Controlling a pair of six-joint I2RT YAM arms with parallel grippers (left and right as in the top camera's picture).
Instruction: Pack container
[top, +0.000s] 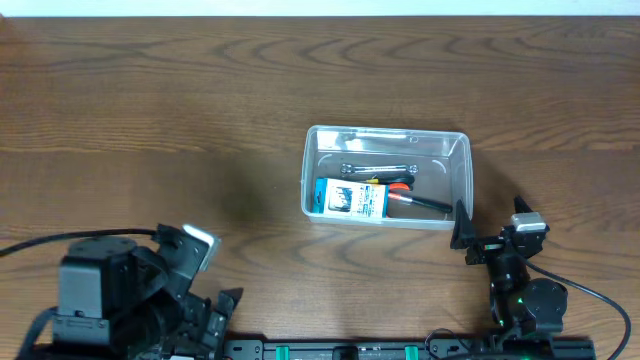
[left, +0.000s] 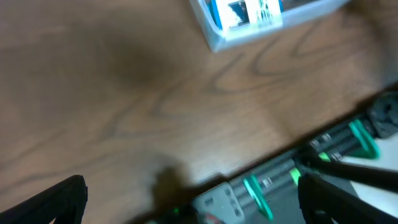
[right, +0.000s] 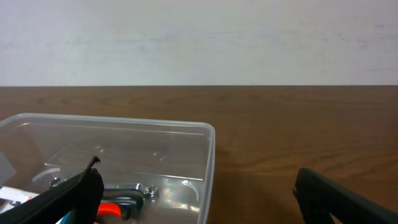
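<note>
The clear plastic container stands right of the table's centre. Inside lie a metal wrench, a blue-and-white card pack and a black-and-orange tool. My right gripper is open and empty, just off the container's near right corner; its wrist view shows the container's corner between its fingers and the wrench. My left gripper is open and empty at the front left, far from the container; its wrist view is blurred and shows the container's corner with the card pack.
The wooden table runs wide around the container. The arms' base rail with green clips sits along the front edge. A pale wall rises behind the table's far edge.
</note>
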